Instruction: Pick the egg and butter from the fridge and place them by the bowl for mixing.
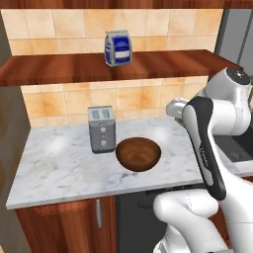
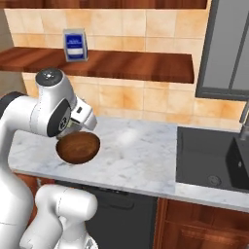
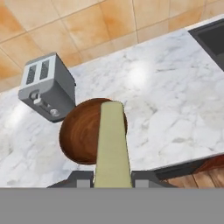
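Observation:
My gripper (image 3: 113, 177) is shut on the butter (image 3: 112, 144), a pale yellow-green stick that runs forward from between the two fingertips (image 3: 81, 178). In the hand view its far end overlaps the bowl (image 3: 76, 131). The dark brown round bowl (image 1: 138, 153) sits on the marble counter (image 1: 59, 163) just right of the toaster. From the right base view, my hand hangs above the bowl (image 2: 78, 147). The egg and the fridge are out of view.
A silver two-slot toaster (image 1: 101, 128) stands beside the bowl on its left. A dark sink (image 2: 214, 160) is set into the counter at the right. A blue and white bag (image 1: 118, 47) stands on the wooden shelf (image 1: 59, 69) above.

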